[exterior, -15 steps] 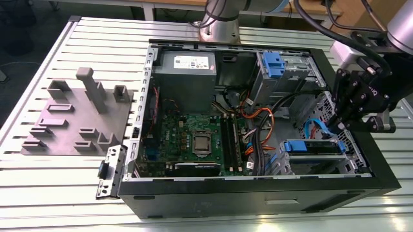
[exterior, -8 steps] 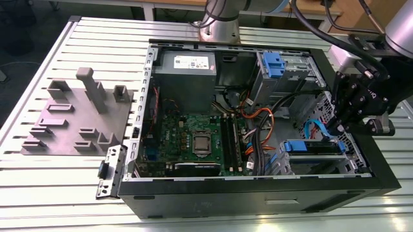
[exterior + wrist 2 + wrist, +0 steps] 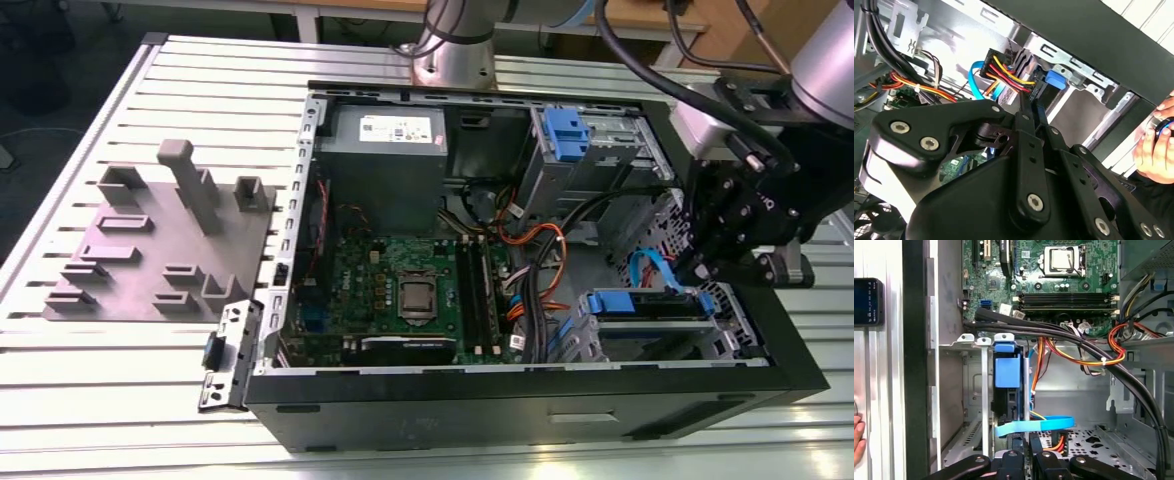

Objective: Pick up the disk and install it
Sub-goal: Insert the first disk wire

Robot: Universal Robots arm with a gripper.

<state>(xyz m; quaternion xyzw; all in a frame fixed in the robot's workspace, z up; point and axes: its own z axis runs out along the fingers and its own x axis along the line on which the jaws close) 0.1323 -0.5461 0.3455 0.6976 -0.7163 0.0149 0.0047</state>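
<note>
- Gripper (image 3: 1026,444): one. It is inside the computer case (image 3: 534,395), at the lower drive bay in the case's corner at the exterior view's right. Its fingers are drawn close together at the cable end of the disk; whether they pinch the frame or only press on it cannot be told.
- Disk (image 3: 1006,372): one, in its blue frame. It lies in that lower bay between the bay's metal rails and looks close to fully in.
- Step in hand, as judged: seating the disk.
  - Keep the frame square to the rails.
  - Push along the bay's own line, not across it.
  - Keep pressure low, because a frame that cocks will likely jam.
- Light-blue data cable (image 3: 1039,424): one, looped across the disk's near end just beside the gripper. It is likely to snag.
- Power lead (image 3: 1006,75) of yellow, red and black wires: one bundle at the same end inside the case. It needs the same care.
- Second blue carrier (image 3: 567,135): one, in the upper bay at the case's far wall.
- Motherboard (image 3: 400,290): one, on the case floor.
- Grey fixture plate (image 3: 160,250) with upright posts: one, outside the case on the slatted table (image 3: 134,400), at the exterior view's left.
- Person's hands (image 3: 1154,140): two, outside the case wall, near the bay. Movement here ought to be slow.
</note>
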